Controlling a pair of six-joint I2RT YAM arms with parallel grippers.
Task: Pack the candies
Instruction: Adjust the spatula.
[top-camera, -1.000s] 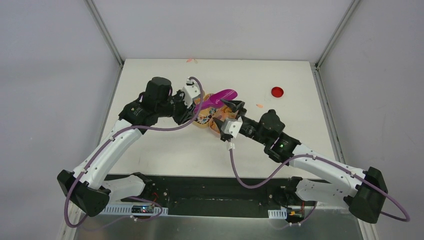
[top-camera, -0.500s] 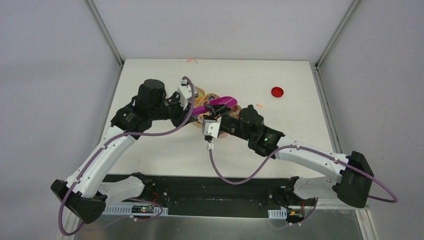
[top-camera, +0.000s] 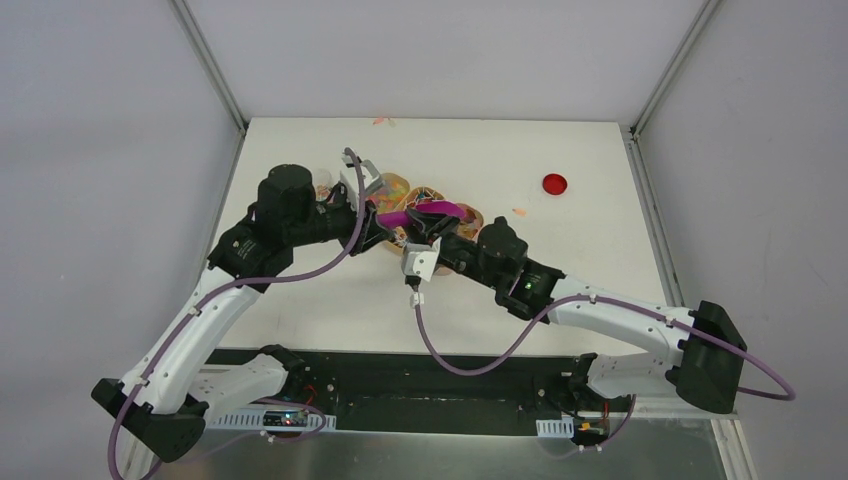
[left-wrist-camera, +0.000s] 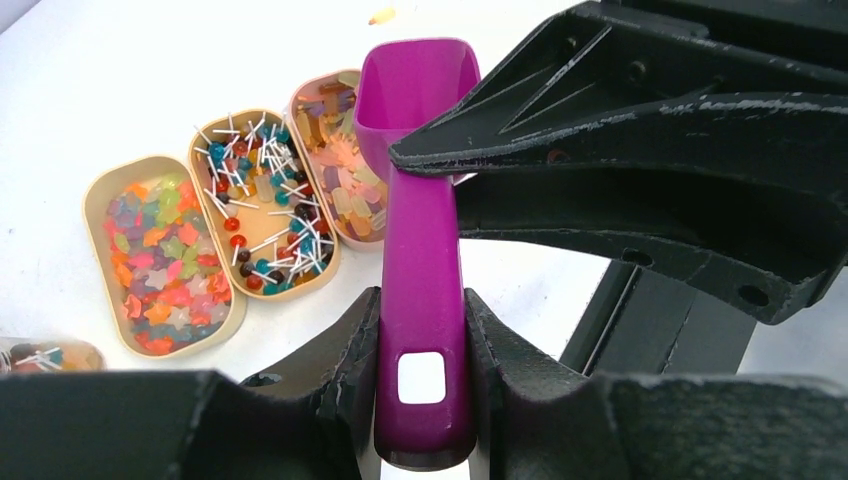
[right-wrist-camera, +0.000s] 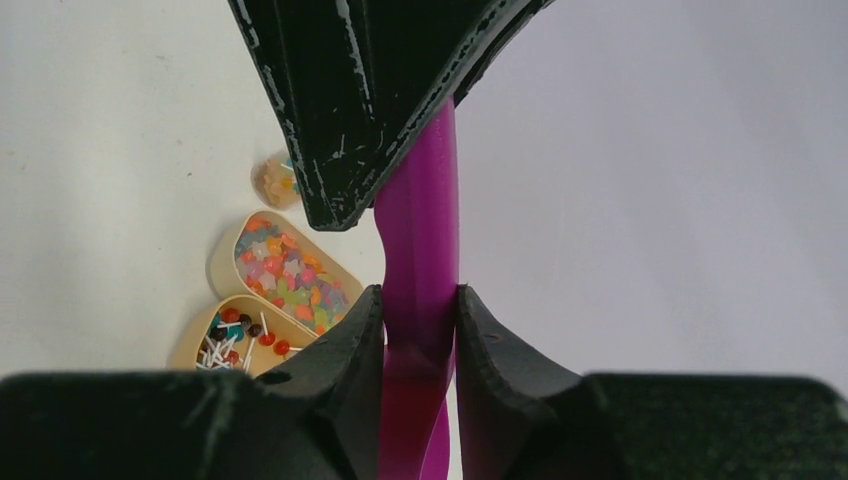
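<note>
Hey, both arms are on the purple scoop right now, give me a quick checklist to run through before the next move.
1. The left gripper is clamped on the handle end of the magenta scoop: ok.
2. The right gripper is closed on the handle further along: ok.
3. Scoop bowl free of candies: ok for the visible part; a right finger hides some.
4. Three trays upright with contents inside: ok.
5. The table free of spills: not ok, a stray candy lies beyond the trays.
</note>
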